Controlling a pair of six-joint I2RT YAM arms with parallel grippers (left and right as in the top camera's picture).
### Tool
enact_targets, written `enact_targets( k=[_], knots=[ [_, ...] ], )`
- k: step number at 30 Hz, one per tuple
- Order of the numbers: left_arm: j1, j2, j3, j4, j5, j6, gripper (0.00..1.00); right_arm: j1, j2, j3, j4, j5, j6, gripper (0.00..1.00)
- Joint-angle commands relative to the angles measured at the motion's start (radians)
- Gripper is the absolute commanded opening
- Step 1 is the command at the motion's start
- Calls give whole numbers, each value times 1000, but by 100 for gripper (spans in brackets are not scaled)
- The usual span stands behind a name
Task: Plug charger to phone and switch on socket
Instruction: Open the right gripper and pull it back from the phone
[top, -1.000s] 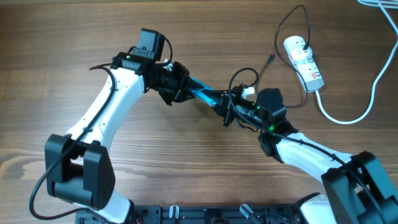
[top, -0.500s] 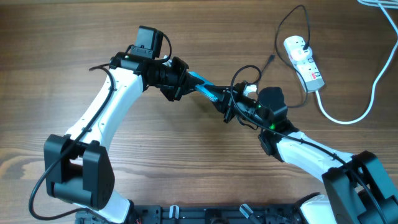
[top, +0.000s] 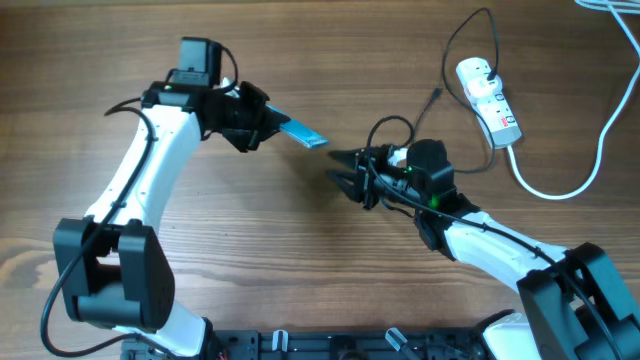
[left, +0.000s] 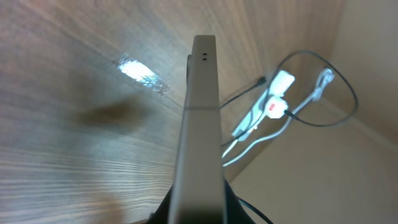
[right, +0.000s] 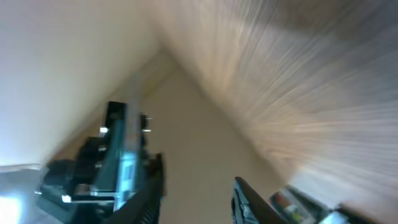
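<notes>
Wood table: left gripper pinches phone aloft, mid-table; right gripper spread, empty. Plugging step unfinished; next likely grasp charger tip beside socket, far-right corner.

Table: brown wood-grain surface, extending beneath and on every side of the left gripper and the right gripper.

Glare patch: bright reflection on the wood, ahead and to the left of the left gripper.

Shadow: soft dark smudge on the wood, nearer that gripper than the glare patch.

Wall: plain beige, past the table edge, ahead and to the right of the left gripper.
</notes>
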Motion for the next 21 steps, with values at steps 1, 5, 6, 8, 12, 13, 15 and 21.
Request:
enact_targets(
  k=[1, 5, 6, 8, 12, 13, 15, 21],
  knots=[
    [34, 2, -4, 15, 216, 156, 4, 4, -5, 5, -39, 69, -360, 46],
    [44, 14, -4, 6, 441, 340, 4, 3, -5, 5, -57, 204, -793, 65],
    [44, 15, -4, -8, 491, 396, 4, 3, -5, 5, -58, 217, -875, 71],
    [44, 15, -4, -47, 519, 470, 4, 3, -5, 5, -79, 244, -995, 85],
    [44, 15, -4, -183, 516, 654, 4, -13, -6, 5, -190, 328, -1029, 99],
    [44, 16, -4, -203, 503, 682, 4, -23, -8, 5, -200, 328, -1030, 99],
    [44, 16, -4, -222, 414, 687, 4, -53, -24, 5, -220, 328, -1030, 100],
    [44, 53, -4, -158, 368, 687, 4, -124, -165, 5, -301, 301, -1060, 99]
  ],
)
